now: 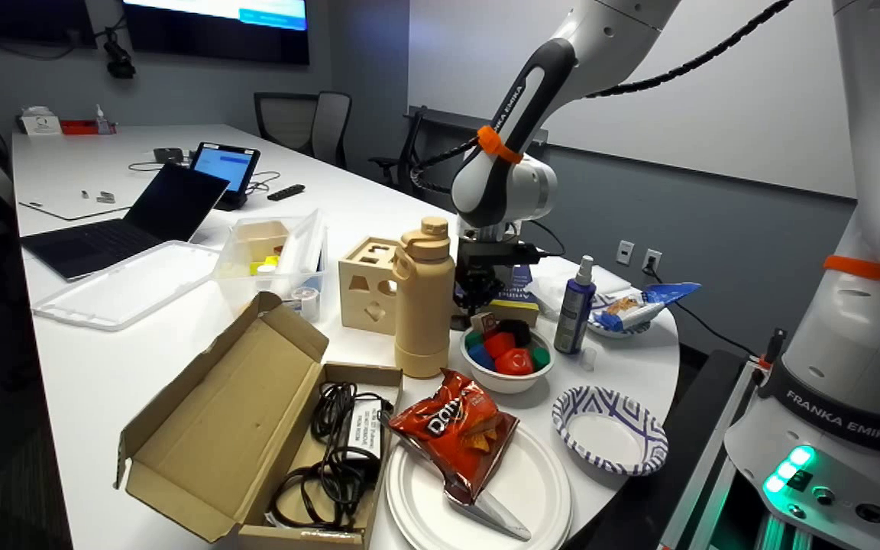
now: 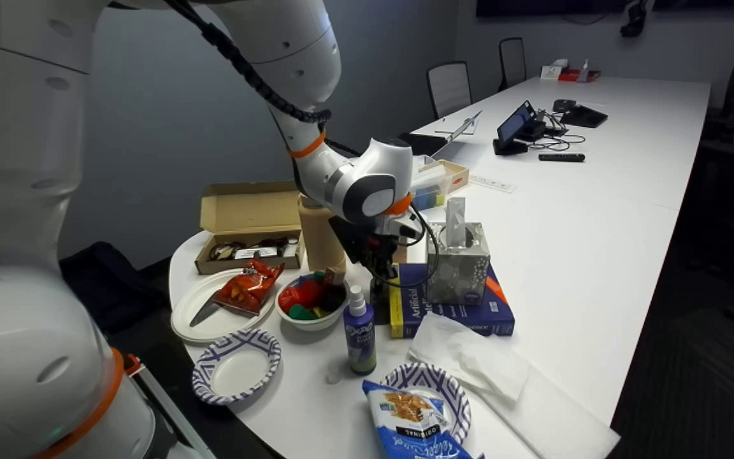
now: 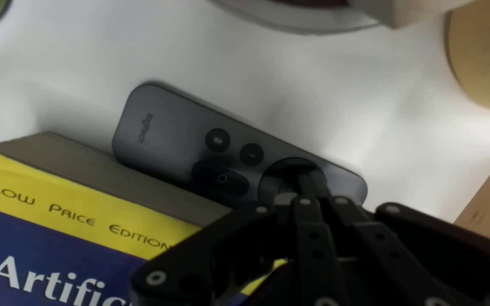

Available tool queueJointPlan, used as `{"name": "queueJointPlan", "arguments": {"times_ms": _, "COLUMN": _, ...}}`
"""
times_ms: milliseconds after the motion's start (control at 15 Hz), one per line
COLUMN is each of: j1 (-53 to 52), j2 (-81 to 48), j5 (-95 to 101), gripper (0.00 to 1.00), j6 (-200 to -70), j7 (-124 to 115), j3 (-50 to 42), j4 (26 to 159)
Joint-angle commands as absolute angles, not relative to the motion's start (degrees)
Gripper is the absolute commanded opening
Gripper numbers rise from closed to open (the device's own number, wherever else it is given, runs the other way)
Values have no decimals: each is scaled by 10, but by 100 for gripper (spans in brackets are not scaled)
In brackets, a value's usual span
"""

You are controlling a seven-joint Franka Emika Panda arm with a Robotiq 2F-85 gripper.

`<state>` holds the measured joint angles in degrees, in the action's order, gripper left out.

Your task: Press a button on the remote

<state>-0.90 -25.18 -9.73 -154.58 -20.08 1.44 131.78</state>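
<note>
Wrist view: apparently aligned over four-o'clock end of dark-grey oblong plastic remote (image 3: pixel 235 149) with black jointed gripper (image 3: pixel 314 185) pressed together, leaving press unconfirmed.

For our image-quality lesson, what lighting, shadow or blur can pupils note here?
In the wrist view, soft shadows around the remote, the gripper nearly black, the bowl slightly blurred; in an exterior view, the wall screen glaring along its top; in an exterior view, dark floor.
</note>
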Motion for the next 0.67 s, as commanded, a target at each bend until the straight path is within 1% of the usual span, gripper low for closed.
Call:
{"name": "queueJointPlan", "arguments": {"times_ms": 0, "j1": -19, "j2": -289, "j5": -101, "gripper": 0, "j6": -1555, "j7": -195, "j3": 1, "j4": 1304}}
{"name": "queueJointPlan", "arguments": {"times_ms": 600, "j1": -48, "j2": -159, "j5": -79, "gripper": 0, "j6": -1540, "j7": -225, "j3": -24, "j4": 1377}}
